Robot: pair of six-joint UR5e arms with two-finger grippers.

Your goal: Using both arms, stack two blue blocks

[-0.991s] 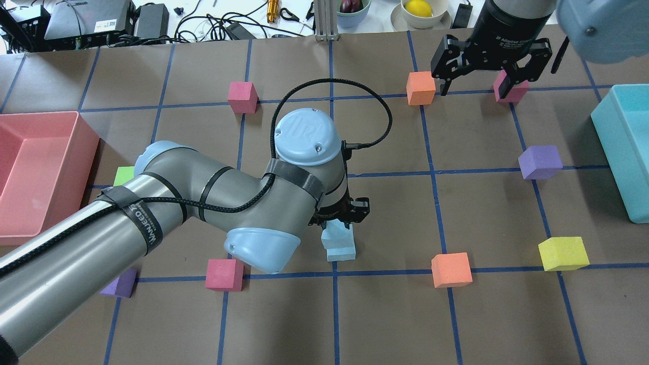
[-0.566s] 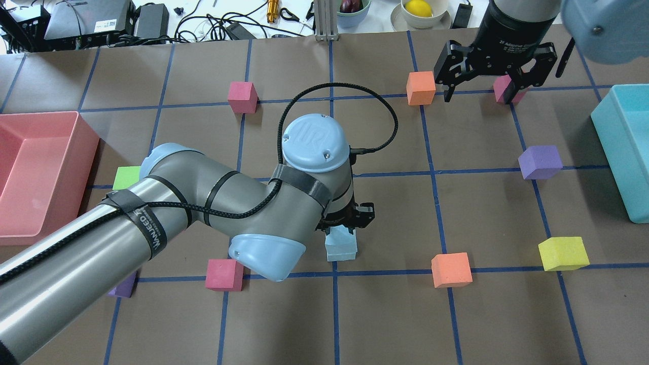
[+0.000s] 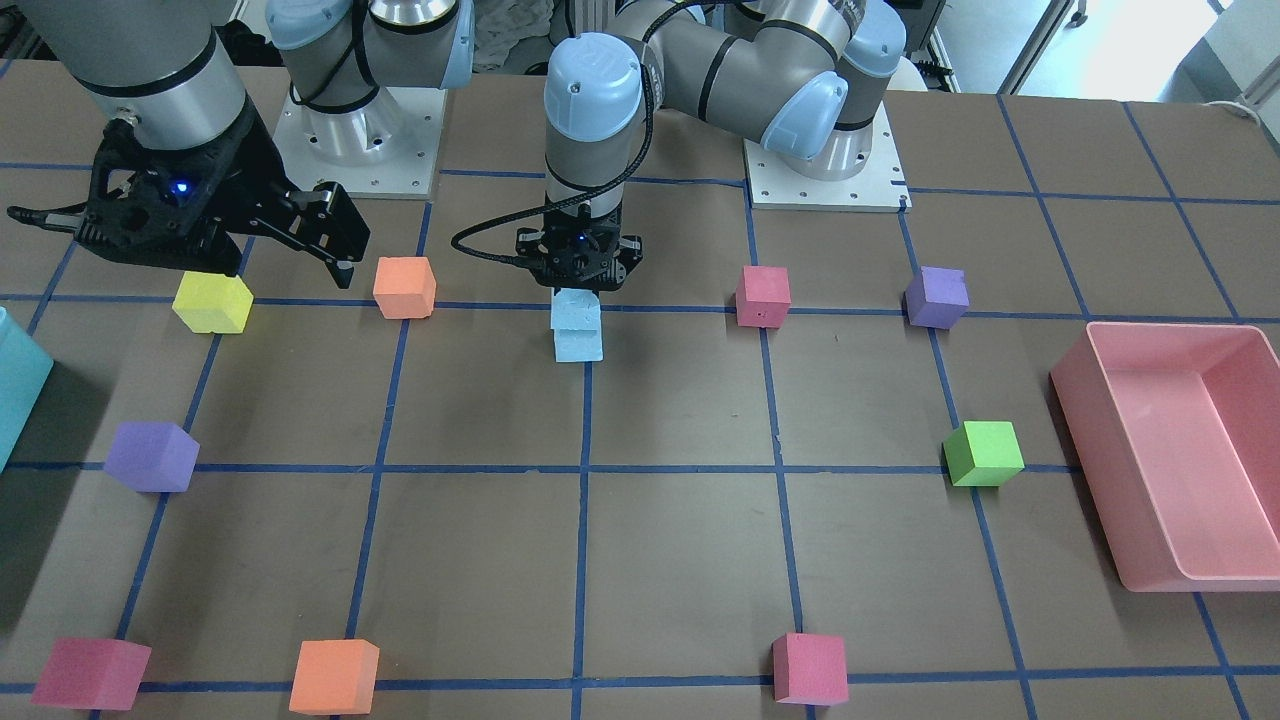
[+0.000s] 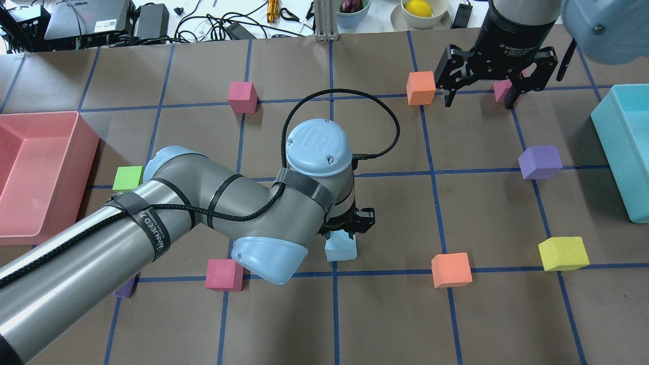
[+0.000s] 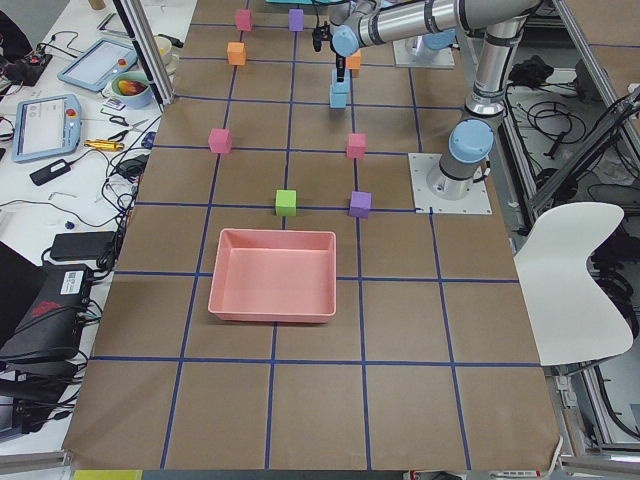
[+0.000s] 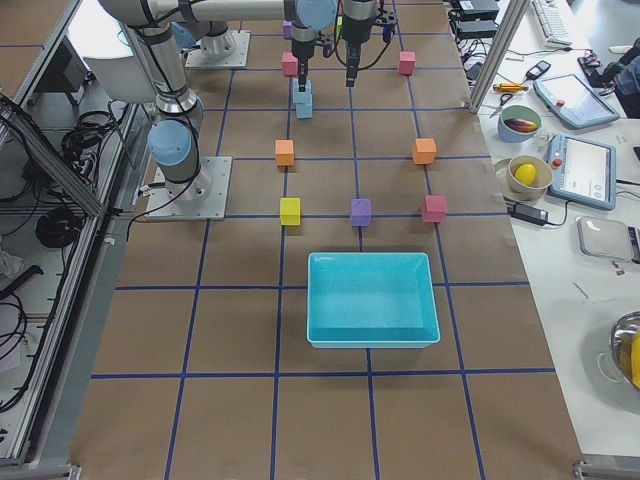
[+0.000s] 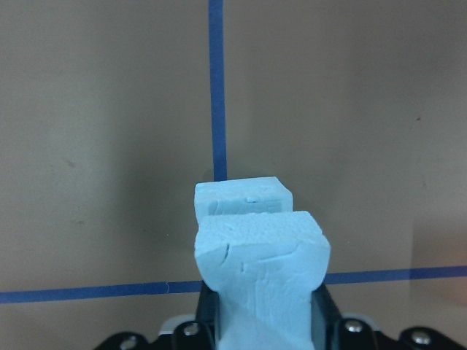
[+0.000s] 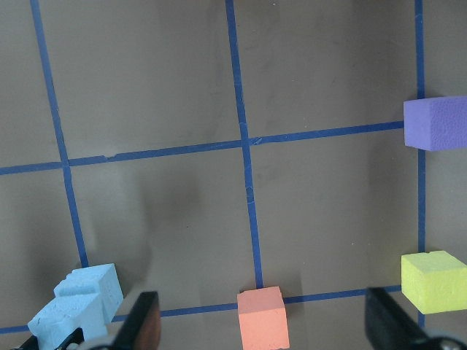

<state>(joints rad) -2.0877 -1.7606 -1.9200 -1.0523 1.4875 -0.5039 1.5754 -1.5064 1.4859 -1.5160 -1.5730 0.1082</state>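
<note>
Two pale blue blocks stand in a stack near the table's middle. The lower blue block (image 3: 579, 346) rests on the table. The upper blue block (image 3: 576, 309) sits on it, set a little to one side. My left gripper (image 3: 578, 283) comes straight down and is shut on the upper block (image 7: 259, 270); the lower block (image 7: 244, 198) shows just past it. In the overhead view the left wrist hides most of the stack (image 4: 340, 247). My right gripper (image 4: 480, 97) is open and empty, hanging above the table at the far right, well away from the stack.
An orange cube (image 4: 451, 269) and a magenta cube (image 4: 224, 274) lie nearest the stack. Yellow (image 4: 563, 253), purple (image 4: 540, 162), orange (image 4: 421, 87), magenta (image 4: 242, 96) and green (image 4: 128, 177) cubes lie around. A pink tray (image 3: 1170, 327) and a teal box (image 4: 608, 132) flank the table.
My left gripper has shifted a little to the right with the upper blue block, bringing it more squarely over the lower one. My right gripper has drifted slightly nearer and stays open.
</note>
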